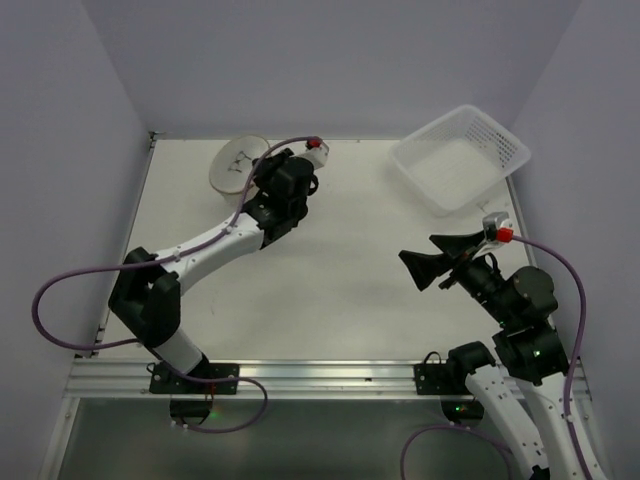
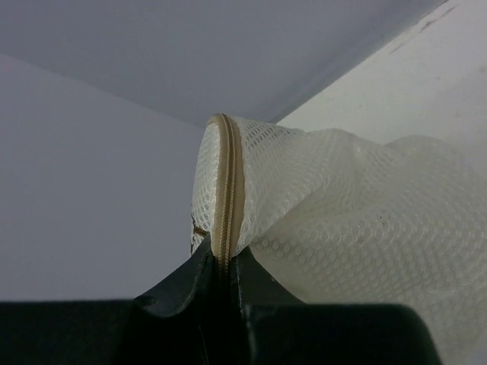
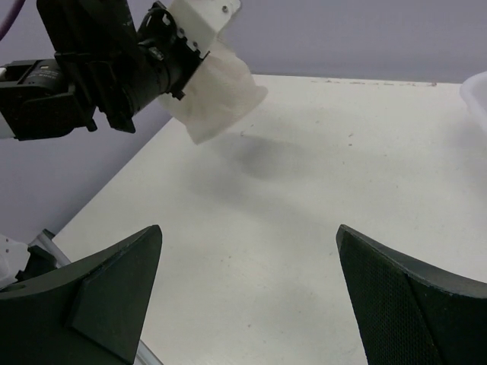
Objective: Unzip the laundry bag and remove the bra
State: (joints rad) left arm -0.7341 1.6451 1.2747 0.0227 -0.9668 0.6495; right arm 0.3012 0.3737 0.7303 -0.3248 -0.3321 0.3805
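Jaws on my left side are pinched shut on the laundry bag; those on my right stand wide apart with nothing between them.

From above, my left gripper reaches to 11 o'clock on the table. The laundry bag sits at its tip, the flat face with the little drawing turned toward the camera. My right gripper hovers at 4 o'clock, well apart from the bag. A white basket lies at 1 o'clock.

From my left wrist, my fingertips close on the tan zipper rim, which runs up toward 12 o'clock. Its teeth are meshed along the stretch I can see. The mesh sags off toward 3 o'clock. No pull tab shows here.

From my right wrist, the bag hangs at 11 o'clock from my left gripper, clear of the table, with its shadow beneath. The bra shows in no view; I judge it is inside.

I reckon the bag is light and soft. Its mesh will fold and slide under a pinch; it won't break but could snag. The rim is the firmest part, so that is where to hold. My right jaws would need the small pull tab once it is found, and afterwards a fold of the bra's fabric.
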